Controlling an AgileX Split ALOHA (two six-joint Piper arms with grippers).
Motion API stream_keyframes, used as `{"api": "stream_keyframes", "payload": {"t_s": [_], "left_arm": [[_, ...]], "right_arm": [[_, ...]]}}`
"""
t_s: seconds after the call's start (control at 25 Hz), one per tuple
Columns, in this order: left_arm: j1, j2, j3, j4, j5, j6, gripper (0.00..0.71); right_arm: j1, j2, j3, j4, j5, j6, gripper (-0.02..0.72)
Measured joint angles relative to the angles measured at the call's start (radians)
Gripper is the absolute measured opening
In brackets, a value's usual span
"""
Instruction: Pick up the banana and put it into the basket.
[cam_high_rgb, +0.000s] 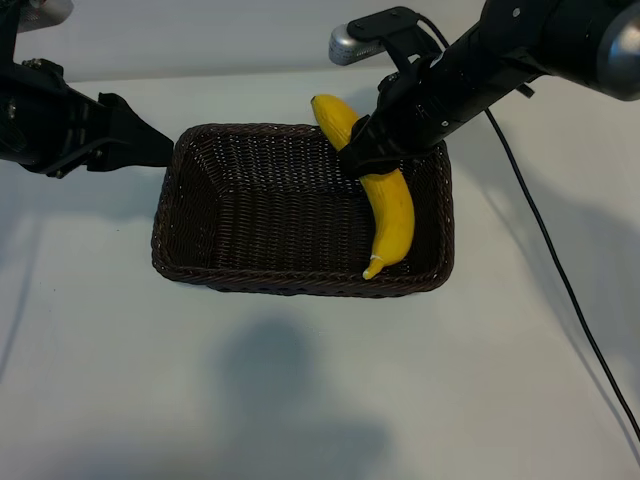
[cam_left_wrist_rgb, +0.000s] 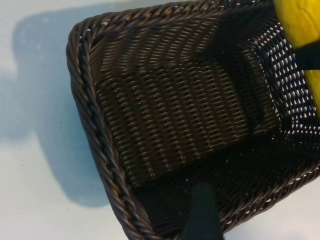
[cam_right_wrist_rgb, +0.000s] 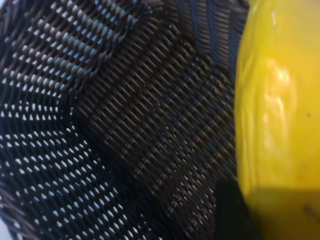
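Left arm (cam_high_rgb: 55, 125): matte black throughout, angular bracketed links, ending in a tapering wedge-shaped black gripper (cam_high_rgb: 150, 145); a grey-silver rounded part shows above it at the exterior view's top corner. Right arm (cam_high_rgb: 480, 70): matte black, thick cylindrical link with a glossy grey rounded housing at its upper end. A silver-grey capsule-shaped camera (cam_high_rgb: 350, 43) sits in a black bracket. A thin black cable (cam_high_rgb: 545, 250) trails across the table.
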Motion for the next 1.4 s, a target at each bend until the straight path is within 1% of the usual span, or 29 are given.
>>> {"api": "stream_keyframes", "payload": {"t_s": [0.12, 0.16, 0.32, 0.36, 0.44, 0.6, 0.72, 0.84, 0.92, 0.96, 1.0, 1.12, 1.32, 1.4], "left_arm": [[0.0, 0.0, 0.0, 0.0, 0.002, -0.001, 0.585], [0.0, 0.0, 0.0, 0.0, 0.002, -0.001, 0.585], [0.0, 0.0, 0.0, 0.0, 0.004, -0.001, 0.585], [0.0, 0.0, 0.0, 0.0, 0.004, -0.001, 0.585], [0.0, 0.0, 0.0, 0.0, 0.004, -0.001, 0.585], [0.0, 0.0, 0.0, 0.0, 0.004, -0.001, 0.585], [0.0, 0.0, 0.0, 0.001, 0.004, -0.001, 0.585], [0.0, 0.0, 0.0, 0.004, 0.004, 0.002, 0.585], [0.0, 0.0, 0.0, 0.006, 0.004, 0.013, 0.585], [0.0, 0.0, 0.0, 0.006, 0.004, 0.016, 0.585], [0.0, 0.0, 0.0, 0.007, 0.004, 0.017, 0.585], [0.0, 0.0, 0.0, 0.007, 0.004, 0.022, 0.585], [0.0, 0.0, 0.0, 0.007, 0.004, 0.025, 0.585], [0.0, 0.0, 0.0, 0.007, 0.004, 0.025, 0.585]], "right_arm": [[0.0, 0.0, 0.0, 0.026, -0.004, 0.0, 0.418], [0.0, 0.0, 0.0, 0.031, -0.004, 0.0, 0.438], [0.0, 0.0, 0.0, 0.035, -0.008, 0.005, 0.609], [0.0, 0.0, 0.0, 0.035, -0.008, 0.009, 0.638], [0.0, 0.0, 0.0, 0.035, -0.008, 0.023, 0.66], [0.0, -0.011, 0.0, 0.025, -0.003, 0.082, 0.656], [0.0, -0.056, 0.0, -0.023, 0.018, 0.132, 0.651], [0.0, -0.124, 0.0, -0.132, 0.066, 0.201, 0.646], [0.0, -0.166, 0.0, -0.216, 0.094, 0.25, 0.641], [0.0, -0.186, 0.0, -0.25, 0.106, 0.268, 0.638], [0.0, -0.201, 0.0, -0.27, 0.116, 0.285, 0.637], [0.0, -0.236, 0.0, -0.305, 0.15, 0.305, 0.632], [0.0, -0.261, 0.0, -0.324, 0.241, 0.312, 0.622], [0.0, -0.271, 0.0, -0.331, 0.26, 0.313, 0.618]]}}
